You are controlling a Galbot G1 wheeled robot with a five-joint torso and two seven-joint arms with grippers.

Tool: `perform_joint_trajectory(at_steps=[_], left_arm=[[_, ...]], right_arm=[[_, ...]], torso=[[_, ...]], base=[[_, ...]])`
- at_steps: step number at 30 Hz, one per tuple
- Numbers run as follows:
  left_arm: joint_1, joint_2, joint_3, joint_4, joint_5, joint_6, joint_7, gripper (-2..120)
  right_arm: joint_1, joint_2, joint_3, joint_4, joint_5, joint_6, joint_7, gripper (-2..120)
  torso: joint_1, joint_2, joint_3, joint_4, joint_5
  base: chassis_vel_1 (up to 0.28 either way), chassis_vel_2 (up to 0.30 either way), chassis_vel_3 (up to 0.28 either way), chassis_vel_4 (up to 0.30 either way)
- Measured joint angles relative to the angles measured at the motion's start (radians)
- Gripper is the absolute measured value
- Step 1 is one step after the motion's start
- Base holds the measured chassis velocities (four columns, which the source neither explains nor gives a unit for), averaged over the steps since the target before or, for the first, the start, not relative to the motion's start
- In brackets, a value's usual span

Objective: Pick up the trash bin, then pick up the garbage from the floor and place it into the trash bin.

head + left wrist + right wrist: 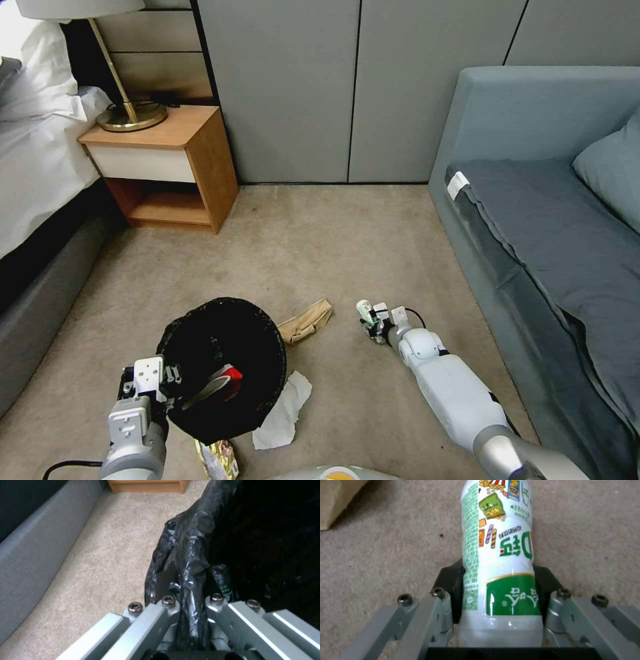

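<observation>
My left gripper (pixel 168 381) holds the trash bin (pixel 272 343) above the carpet at the lower left, shut on its black-lined rim (pixel 193 542). The left wrist view shows the left gripper (pixel 192 600) pinching the crinkled liner. A red-white packet (pixel 228 381) lies inside the bin. Down at the carpet, my right gripper (pixel 373 325) is shut on a small green-labelled bottle (pixel 365 309). In the right wrist view the bottle (pixel 500 542) sits between the black pads (pixel 451 580) of the right gripper (pixel 500 585). A crumpled brown paper bag (pixel 305 322), a white tissue (pixel 283 410) and a yellow wrapper (pixel 219 460) lie on the floor around the bin.
A wooden nightstand (pixel 167 167) with a brass lamp (pixel 130 115) stands at the back left beside a bed (pixel 40 153). A grey sofa (pixel 547 233) runs along the right. Grey wall panels close the back. Open carpet (pixel 320 247) lies between them.
</observation>
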Motion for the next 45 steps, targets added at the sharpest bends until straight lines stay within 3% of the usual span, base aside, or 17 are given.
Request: perform_joint_trajectory(at_steps=[7,12,13,15,16,17,19,21,24,28,35,45], left_arm=[[-0.005,0.007,0.005,-0.001,0.0,0.003,0.003,1],[-0.01,0.015,0.015,0.01,-0.002,0.005,0.006,1],[-0.01,0.015,0.015,0.01,-0.002,0.005,0.006,1],[-0.012,0.019,0.024,0.017,-0.002,0.005,0.006,1],[-0.012,0.019,0.024,0.017,-0.002,0.005,0.006,1],[-0.013,0.019,0.031,0.02,-0.001,0.005,0.007,1],[-0.016,0.019,0.039,0.024,0.0,0.005,0.007,1],[-0.017,0.019,0.041,0.024,0.0,0.005,0.007,1],[-0.018,0.021,0.044,0.023,0.0,0.007,0.007,1],[-0.018,0.022,0.047,0.023,0.001,0.007,0.007,1],[-0.021,0.019,0.065,0.027,0.01,0.007,0.008,1],[-0.042,0.012,0.08,0.037,0.014,0.01,0.009,1]], right_arm=[[-0.066,-0.032,-0.002,0.162,0.037,0.024,0.046,32],[-0.138,-0.087,-0.002,0.412,0.119,0.062,0.042,31],[-0.138,-0.087,-0.002,0.412,0.119,0.062,0.042,31],[-0.165,-0.13,-0.006,0.561,0.191,0.151,-0.024,31],[-0.165,-0.13,-0.006,0.561,0.191,0.151,-0.024,31],[-0.178,-0.153,-0.013,0.636,0.219,0.233,-0.086,31],[-0.199,-0.202,-0.034,0.765,0.255,0.29,-0.158,31],[-0.209,-0.226,-0.051,0.826,0.273,0.303,-0.183,31],[-0.231,-0.338,-0.142,1.029,0.308,0.34,-0.279,30],[-0.233,-0.421,-0.25,1.139,0.322,0.346,-0.32,30],[-0.218,-0.483,-0.391,1.21,0.312,0.338,-0.352,30],[-0.212,-0.47,-0.48,1.148,0.269,0.334,-0.351,26]], torso=[[0.0,0.0,0.0,-0.0001,-0.0001],[0.0,0.0,0.0,0.0,0.0002],[0.0,0.0,0.0,0.0,0.0002],[0.0,0.0,0.0,-0.0001,-0.0002],[0.0,0.0,0.0,-0.0001,-0.0002],[0.0,0.0,0.0,0.0001,0.0004],[0.0,0.0,0.0,0.0001,-0.0002],[0.0,0.0,0.0,-0.0001,0.0001],[0.0,0.0,0.0,0.0,-0.0001],[0.0,0.0,0.0,0.0002,0.0],[0.0,0.0,0.0,0.0001,0.0],[0.0,0.0,0.0,0.0001,0.0001]], base=[[0.0,0.0,0.0,0.0],[0.0,0.0,0.0,0.0],[0.0,0.0,0.0,0.0],[0.0,0.0,0.0,0.0],[0.0,0.0,0.0,0.0],[0.0,0.0,0.0,0.0],[0.0,0.0,0.0,0.0],[0.0,0.0,0.0,0.0],[0.0,0.0,0.0,0.0],[0.0,0.0,0.0,0.0],[0.0,0.0,0.0,0.0],[0.0,0.0,0.0,0.0]])
